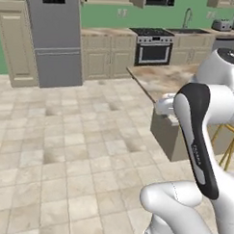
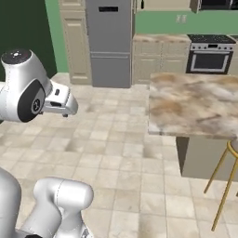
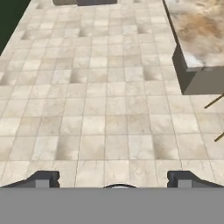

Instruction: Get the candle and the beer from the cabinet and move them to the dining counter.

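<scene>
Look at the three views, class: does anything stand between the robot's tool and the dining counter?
Nothing visible does. In the hand view the open, empty tool looks over bare tiled floor to the dining counter, which sits ahead and to one side. Yellow stool legs stand by the counter's near edge.

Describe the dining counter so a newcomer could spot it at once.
Start from the tall grey fridge on the green back wall and come forward across the tiled floor. The dining counter is the freestanding island with a marbled brown-and-cream top; unlike the wall worktop, a yellow-legged stool stands at it.
</scene>
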